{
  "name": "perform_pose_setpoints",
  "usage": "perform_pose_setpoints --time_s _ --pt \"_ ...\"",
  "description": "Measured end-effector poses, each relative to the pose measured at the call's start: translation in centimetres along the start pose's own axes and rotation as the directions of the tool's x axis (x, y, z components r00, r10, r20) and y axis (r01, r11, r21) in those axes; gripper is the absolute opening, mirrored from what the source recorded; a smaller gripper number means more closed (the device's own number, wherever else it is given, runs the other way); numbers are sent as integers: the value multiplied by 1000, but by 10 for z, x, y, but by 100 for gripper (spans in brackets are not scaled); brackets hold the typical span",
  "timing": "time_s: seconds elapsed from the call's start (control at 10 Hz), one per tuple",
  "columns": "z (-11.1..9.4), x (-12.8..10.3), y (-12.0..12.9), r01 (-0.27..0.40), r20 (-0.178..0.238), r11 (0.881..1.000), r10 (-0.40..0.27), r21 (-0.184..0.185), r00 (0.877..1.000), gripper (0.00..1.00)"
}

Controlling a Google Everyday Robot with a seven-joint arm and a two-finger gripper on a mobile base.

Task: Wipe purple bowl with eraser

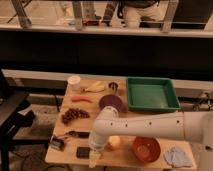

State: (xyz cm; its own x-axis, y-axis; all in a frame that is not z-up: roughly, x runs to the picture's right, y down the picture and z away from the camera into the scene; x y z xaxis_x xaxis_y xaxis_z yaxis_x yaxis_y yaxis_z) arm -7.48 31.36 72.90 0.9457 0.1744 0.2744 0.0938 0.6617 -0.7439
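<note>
At table's (123, 157) front edge, pincer (95, 159)

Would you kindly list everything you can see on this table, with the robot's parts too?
purple bowl: 1, dull purple, table middle, left of tray
eraser: 1, black, front edge, just left of gripper
tray: 1, green, back right
orange-red bowl: 1, front right
cloth: 1, blue, front right corner
cup: 1, white, back left
yellow item: 1, right of cup
long item: 1, orange-red, left of purple bowl
dark cluster: 1, left side
clip-like object: 1, black and silver, front left
table: 1, light wood
arm: 1, white, across the table front
gripper: 1, pale, at front edge
</note>
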Motion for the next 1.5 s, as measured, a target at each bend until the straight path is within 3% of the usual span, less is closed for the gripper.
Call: perform_pose_setpoints --time_s 1.5 --pt "5 1 2 27 -5 1000 -27 7 1000 80"
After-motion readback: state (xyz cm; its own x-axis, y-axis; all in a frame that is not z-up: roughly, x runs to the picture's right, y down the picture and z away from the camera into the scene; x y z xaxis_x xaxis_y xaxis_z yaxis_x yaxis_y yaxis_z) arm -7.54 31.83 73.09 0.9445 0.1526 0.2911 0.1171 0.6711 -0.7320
